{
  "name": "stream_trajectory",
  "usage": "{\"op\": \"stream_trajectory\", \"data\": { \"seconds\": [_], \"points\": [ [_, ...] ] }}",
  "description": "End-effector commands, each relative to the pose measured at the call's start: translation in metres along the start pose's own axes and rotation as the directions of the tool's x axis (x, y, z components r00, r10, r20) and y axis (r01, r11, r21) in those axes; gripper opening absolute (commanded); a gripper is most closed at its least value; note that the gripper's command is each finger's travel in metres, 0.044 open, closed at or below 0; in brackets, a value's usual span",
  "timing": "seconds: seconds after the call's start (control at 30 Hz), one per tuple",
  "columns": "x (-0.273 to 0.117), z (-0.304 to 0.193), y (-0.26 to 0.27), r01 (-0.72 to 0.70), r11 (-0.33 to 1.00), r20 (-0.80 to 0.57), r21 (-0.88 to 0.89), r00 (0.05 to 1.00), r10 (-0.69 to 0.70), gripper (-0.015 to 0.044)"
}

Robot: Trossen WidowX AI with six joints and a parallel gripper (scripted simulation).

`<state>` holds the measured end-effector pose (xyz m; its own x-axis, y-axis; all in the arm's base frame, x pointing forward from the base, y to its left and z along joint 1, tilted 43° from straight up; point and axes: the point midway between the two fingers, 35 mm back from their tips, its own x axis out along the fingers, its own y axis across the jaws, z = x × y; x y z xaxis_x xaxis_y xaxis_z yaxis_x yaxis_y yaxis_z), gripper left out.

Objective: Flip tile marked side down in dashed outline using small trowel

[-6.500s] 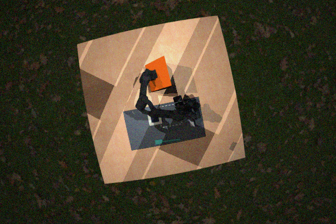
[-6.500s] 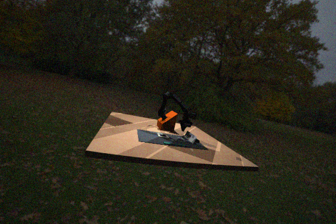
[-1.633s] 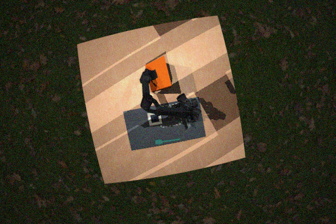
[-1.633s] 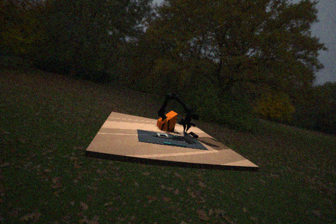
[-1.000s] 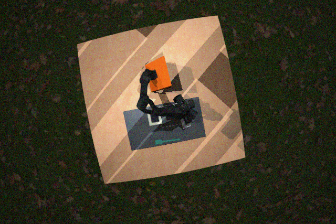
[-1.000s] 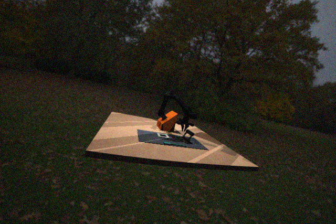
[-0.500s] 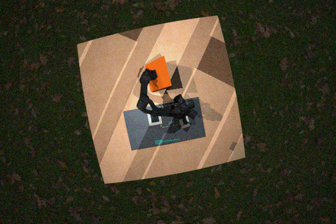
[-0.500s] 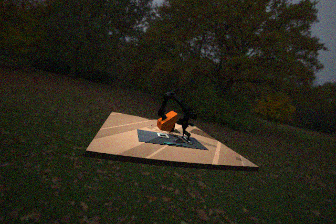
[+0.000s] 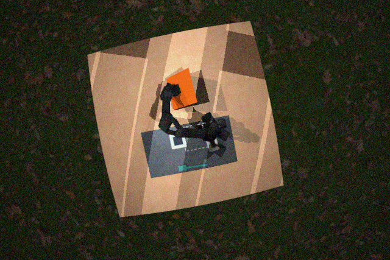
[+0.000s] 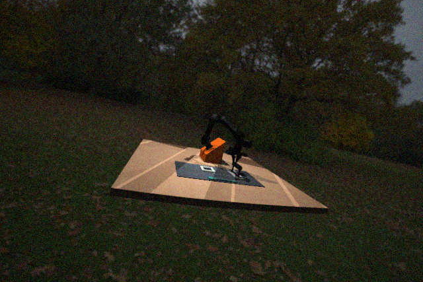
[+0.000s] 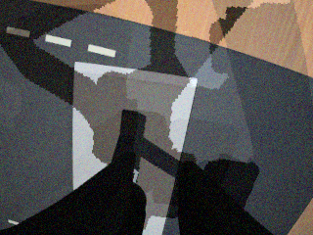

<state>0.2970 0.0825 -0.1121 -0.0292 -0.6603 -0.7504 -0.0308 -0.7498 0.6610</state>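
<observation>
The teal trowel (image 9: 181, 168) (image 10: 222, 179) lies near the front edge of the grey-blue mat (image 9: 163, 159) (image 10: 188, 171) (image 11: 279, 127), away from my gripper. The pale tile (image 9: 216, 140) (image 11: 183, 113) looks flat on the mat, partly in shadow, and overlaps the right part of the dashed outline (image 11: 58, 40) (image 9: 189, 150). I see no marking on its upper face, though fingers and shadows cover much of it. My gripper (image 11: 156, 167) is over the tile, its fingers slightly apart, with tile surface visible between them and nothing held.
A white square frame (image 9: 173, 145) (image 10: 203, 169) is on the mat left of the outline. A large orange block (image 9: 186, 84) (image 10: 215, 154) stands on the wooden table (image 9: 132, 187) (image 10: 177, 191) behind the mat, beside the arm's base. The arm reaches over the mat's rear.
</observation>
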Motion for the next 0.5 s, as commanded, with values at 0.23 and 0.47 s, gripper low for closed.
{"op": "stream_trajectory", "data": {
  "seconds": [0.23,0.47],
  "points": [
    [-0.008,0.003,-0.048,0.001,1.0,0.009,0.0,1.0,-0.001,0.01],
    [-0.013,0.005,-0.073,-0.003,1.0,0.009,-0.007,1.0,0.003,0.01]
  ]
}}
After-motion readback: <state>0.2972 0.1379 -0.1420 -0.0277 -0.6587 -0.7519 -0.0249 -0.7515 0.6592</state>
